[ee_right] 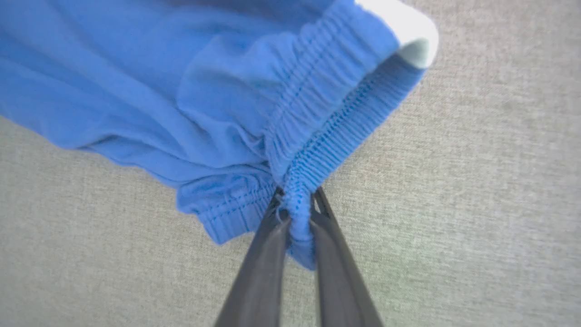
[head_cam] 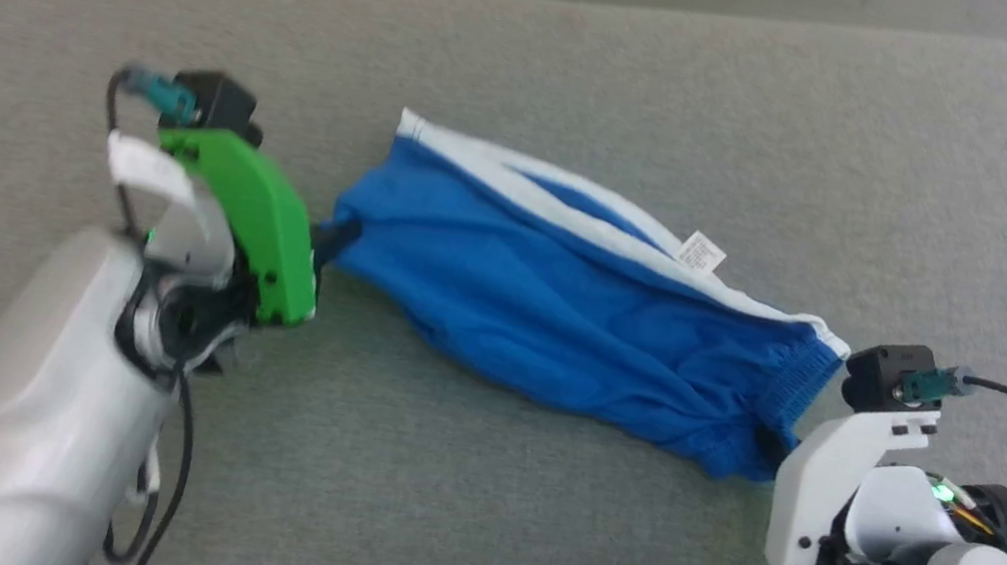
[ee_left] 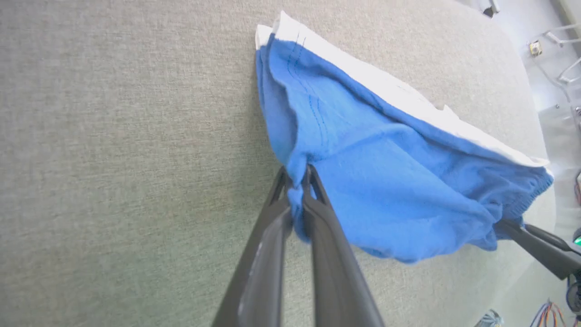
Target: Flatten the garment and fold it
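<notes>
The bright blue cloth garment (head_cam: 558,322) is lying across the grey fabric tabletop (head_cam: 466,519). The left gripper (ee_left: 297,176) is clamping its left end, the right gripper (ee_right: 297,200) its right.

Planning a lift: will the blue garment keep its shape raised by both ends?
Probably not: the garment bunches where the left gripper and right gripper pinch it, so its middle would likely sag. Looks thin, probably light.

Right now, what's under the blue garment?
The grey fabric surface shows all around the garment and runs beneath its edges. Whether anything else lies under the cloth is hidden. The left gripper and right gripper pinch its two ends.
</notes>
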Motion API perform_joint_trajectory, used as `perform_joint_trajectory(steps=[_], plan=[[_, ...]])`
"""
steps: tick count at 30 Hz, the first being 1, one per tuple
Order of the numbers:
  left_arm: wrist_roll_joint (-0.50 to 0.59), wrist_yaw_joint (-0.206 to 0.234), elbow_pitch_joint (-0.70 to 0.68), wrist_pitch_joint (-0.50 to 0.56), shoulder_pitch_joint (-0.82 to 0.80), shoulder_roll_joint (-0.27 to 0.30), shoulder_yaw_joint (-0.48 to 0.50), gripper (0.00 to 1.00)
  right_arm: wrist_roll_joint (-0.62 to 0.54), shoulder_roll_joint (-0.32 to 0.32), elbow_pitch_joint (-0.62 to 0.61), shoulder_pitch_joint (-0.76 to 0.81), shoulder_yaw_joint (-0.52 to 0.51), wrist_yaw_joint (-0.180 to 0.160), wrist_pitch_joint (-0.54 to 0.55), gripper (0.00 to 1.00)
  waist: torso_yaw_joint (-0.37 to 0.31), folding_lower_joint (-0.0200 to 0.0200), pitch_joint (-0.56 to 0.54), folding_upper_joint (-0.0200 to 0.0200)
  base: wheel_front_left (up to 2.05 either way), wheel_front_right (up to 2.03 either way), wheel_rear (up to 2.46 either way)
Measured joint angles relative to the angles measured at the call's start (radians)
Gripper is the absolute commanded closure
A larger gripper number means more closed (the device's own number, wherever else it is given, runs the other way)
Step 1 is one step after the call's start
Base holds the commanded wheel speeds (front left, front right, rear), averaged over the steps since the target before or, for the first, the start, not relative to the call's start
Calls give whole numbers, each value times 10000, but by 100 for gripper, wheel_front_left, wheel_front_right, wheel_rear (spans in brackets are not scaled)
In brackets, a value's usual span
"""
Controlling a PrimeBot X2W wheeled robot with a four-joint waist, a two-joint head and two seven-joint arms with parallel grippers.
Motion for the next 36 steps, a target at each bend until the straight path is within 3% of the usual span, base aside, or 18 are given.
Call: perform_joint_trajectory(steps=[3,9,16,17,18,19,24,27,31,36], plan=[[-140,228,-775,-309,967,69,238,100,-105,-119,-234,45,-171,0,512,100,263,0,-261,0,0,0,0],[-495,819,-2261,-740,3443,6,309,100,65,-945,-460,196,-259,0,1494,100,868,0,-666,0,0,0,0],[-713,1298,-3033,-936,5231,-341,113,100,376,-1741,-495,200,-161,2,2387,100,1455,0,-863,0,0,0,0],[-708,1335,-3058,-995,5301,-370,115,95,376,-1768,-483,200,-163,2,2406,89,1499,0,-871,0,0,0,0],[-729,1344,-3093,-1032,5335,-420,119,13,378,-1774,-460,200,-157,2,2405,51,1544,0,-877,0,0,0,0],[-731,1346,-3143,-1045,5335,-456,121,0,376,-1774,-416,200,-153,0,2405,0,1576,0,-885,0,0,0,0],[-700,1434,-3336,-1273,5323,-372,326,0,334,-1592,-341,205,-443,0,1908,0,1556,0,-1019,0,0,0,0],[-527,1457,-3620,-1987,5284,-219,788,0,293,-1241,-548,353,-907,-2,1521,0,1490,0,-1154,0,0,0,0],[744,1116,-3845,-4144,5046,253,1409,0,-69,-581,-1262,583,-1685,-2,880,0,1348,0,-1311,0,0,0,0],[3039,654,-3682,-8343,4614,573,1860,0,-518,-203,-1641,593,-1919,-4,639,0,1171,0,-1381,0,0,0,0]])
